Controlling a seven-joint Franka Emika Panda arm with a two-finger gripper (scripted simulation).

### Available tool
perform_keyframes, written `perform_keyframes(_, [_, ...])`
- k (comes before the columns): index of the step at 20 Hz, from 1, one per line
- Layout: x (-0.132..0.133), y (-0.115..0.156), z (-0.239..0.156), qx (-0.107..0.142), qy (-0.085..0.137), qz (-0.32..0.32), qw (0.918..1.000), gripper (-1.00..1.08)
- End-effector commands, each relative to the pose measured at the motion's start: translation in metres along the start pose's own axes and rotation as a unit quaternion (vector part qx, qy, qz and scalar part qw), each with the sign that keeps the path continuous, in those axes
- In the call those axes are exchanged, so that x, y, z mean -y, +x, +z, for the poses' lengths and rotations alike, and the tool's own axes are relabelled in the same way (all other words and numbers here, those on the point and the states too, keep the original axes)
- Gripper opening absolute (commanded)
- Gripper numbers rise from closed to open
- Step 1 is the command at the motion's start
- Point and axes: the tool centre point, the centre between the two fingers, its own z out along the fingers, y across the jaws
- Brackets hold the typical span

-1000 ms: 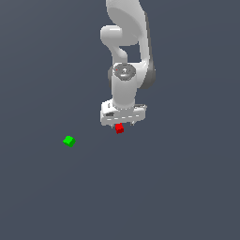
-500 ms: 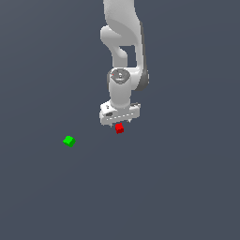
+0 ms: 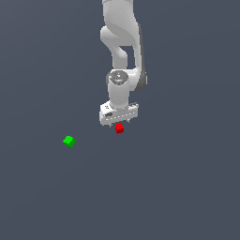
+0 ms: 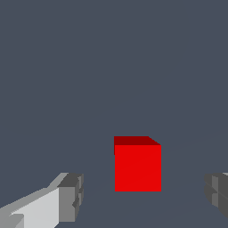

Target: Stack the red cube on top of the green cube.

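The red cube (image 3: 119,128) rests on the dark grey floor just under the white arm's hand; in the wrist view the red cube (image 4: 137,165) sits between the two grey fingertips (image 4: 71,197), touching neither. My gripper (image 3: 117,123) is open and hangs right above the cube, jaws spread wide on either side of it. The green cube (image 3: 69,140) lies alone on the floor toward the exterior view's left, well apart from the gripper. It does not show in the wrist view.
The white arm (image 3: 123,51) rises behind the gripper toward the top of the exterior view. The floor (image 3: 178,187) is a plain dark grey surface all around.
The hand has sunk slightly closer to the red cube and the upper arm has shifted a little. Both cubes stay where they were.
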Motion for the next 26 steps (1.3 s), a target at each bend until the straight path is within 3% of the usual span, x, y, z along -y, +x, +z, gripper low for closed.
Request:
perform_keyframes(1, [0.0, 0.0, 0.002, 0.0, 0.0, 0.0, 1.0, 1.0])
perform_keyframes(17, [0.0, -0.001, 0.051, -0.001, 0.0, -0.002, 1.0, 1.0])
perform_keyframes(18, [0.0, -0.001, 0.051, -0.001, 0.0, -0.002, 1.0, -1.0])
perform_keyframes(26, [0.0, -0.001, 0.051, -0.001, 0.0, -0.002, 1.0, -1.0])
